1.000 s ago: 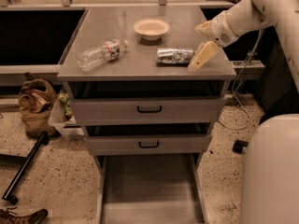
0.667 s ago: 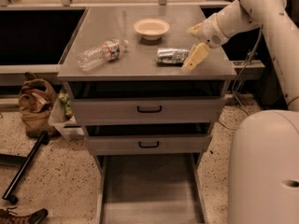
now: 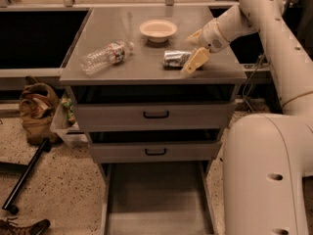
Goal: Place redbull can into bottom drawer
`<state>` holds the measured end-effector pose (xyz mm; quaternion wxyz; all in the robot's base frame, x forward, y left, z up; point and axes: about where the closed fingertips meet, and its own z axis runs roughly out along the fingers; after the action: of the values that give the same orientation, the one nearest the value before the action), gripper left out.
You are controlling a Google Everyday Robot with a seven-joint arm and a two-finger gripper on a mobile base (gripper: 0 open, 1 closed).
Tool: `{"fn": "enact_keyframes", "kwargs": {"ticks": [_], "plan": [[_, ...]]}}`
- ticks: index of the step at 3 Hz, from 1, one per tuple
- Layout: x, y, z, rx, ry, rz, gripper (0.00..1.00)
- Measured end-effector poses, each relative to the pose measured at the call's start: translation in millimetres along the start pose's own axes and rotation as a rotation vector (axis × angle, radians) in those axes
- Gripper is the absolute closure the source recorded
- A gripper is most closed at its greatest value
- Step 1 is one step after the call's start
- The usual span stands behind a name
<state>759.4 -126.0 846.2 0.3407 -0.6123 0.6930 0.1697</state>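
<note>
Redbull can (image 3: 175, 58) lies on its side on the table (image 3: 122, 31), right of centre near the front edge. Its long axis runs left to right, with one end towards the gripper (image 3: 194, 49). The arm reaches in from the upper right, with the forearm sloping down and left to the wrist. The gripper fingers are spread apart, one behind and one in front of the can's right end. Compared with a second ago, the gripper is further left and closer to the can; the can has not shifted. The bottom drawer (image 3: 156, 204) stands pulled out below.
</note>
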Motion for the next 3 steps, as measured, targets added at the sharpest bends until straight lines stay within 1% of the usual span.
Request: {"fn": "enact_keyframes", "kwargs": {"ticks": [1,2,3], "plan": [[0,-1,0,0.001,-0.001,-0.001,0.43],[0,-1,0,0.001,-0.001,-0.001,0.65],[-2,13,-18,0.002,0.007,-0.005,0.88]]}}
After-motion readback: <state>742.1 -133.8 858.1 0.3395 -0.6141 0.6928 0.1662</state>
